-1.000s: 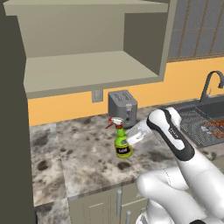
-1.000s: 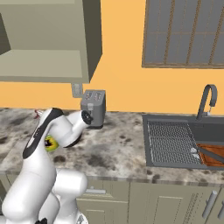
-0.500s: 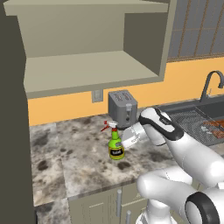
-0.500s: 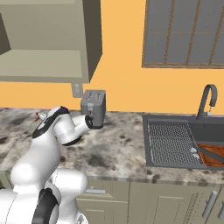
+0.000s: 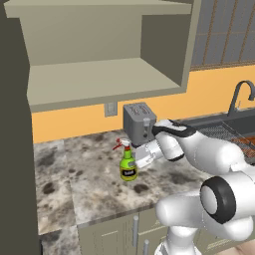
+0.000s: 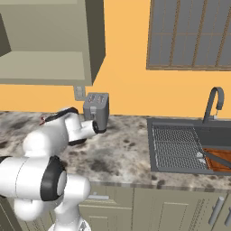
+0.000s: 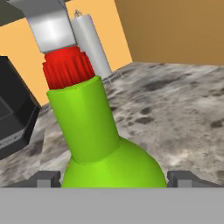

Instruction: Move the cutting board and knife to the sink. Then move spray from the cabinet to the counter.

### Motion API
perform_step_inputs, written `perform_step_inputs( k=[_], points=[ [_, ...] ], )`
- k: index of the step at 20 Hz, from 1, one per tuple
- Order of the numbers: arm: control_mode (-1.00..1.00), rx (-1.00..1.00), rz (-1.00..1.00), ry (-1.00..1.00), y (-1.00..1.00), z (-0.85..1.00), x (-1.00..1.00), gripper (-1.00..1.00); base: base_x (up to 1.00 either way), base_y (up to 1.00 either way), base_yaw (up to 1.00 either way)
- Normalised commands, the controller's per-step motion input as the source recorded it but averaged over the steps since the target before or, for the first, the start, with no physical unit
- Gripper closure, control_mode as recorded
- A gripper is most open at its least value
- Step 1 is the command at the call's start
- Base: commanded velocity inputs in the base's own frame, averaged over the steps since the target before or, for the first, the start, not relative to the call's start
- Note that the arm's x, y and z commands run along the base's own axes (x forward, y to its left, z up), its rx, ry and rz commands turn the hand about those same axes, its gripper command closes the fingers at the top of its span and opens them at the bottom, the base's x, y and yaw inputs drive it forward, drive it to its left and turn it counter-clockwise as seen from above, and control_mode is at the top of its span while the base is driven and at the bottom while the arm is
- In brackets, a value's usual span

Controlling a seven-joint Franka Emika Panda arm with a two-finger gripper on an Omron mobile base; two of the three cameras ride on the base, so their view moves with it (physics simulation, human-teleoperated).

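Spray (image 7: 94,131) gripped between end effector (image 7: 113,177) fingers

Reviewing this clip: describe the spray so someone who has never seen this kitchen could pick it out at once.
Find the open wall cabinet; below it runs the speckled counter with a grey toaster at the wall. The spray stands upright just left of and in front of that toaster: a small green bottle with a red-and-white nozzle, the only brightly coloured item there.

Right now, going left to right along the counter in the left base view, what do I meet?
Spray bottle → gripper closed on it → grey toaster just behind → sink drain rack → curved faucet.
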Motion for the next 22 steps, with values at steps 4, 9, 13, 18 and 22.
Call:
perform_step_inputs(
  k=[4, 9, 13, 18, 22],
  points=[
    [-1.00, 0.00, 0.04, -0.03, 0.05, -0.25, 0.16, 1.00, 0.00, 0.00, 0.00],
    [-1.00, 0.00, 0.03, -0.07, 0.06, -0.18, 0.00, 1.00, 0.00, 0.00, 0.00],
    [-1.00, 0.00, 0.02, -0.07, 0.07, -0.21, 0.00, 1.00, 0.00, 0.00, 0.00],
    [-1.00, 0.00, 0.02, -0.08, 0.09, -0.22, 0.00, 1.00, 0.00, 0.00, 0.00],
    [-1.00, 0.00, 0.02, -0.06, 0.11, -0.20, 0.05, 1.00, 0.00, 0.00, 0.00]
  ],
)
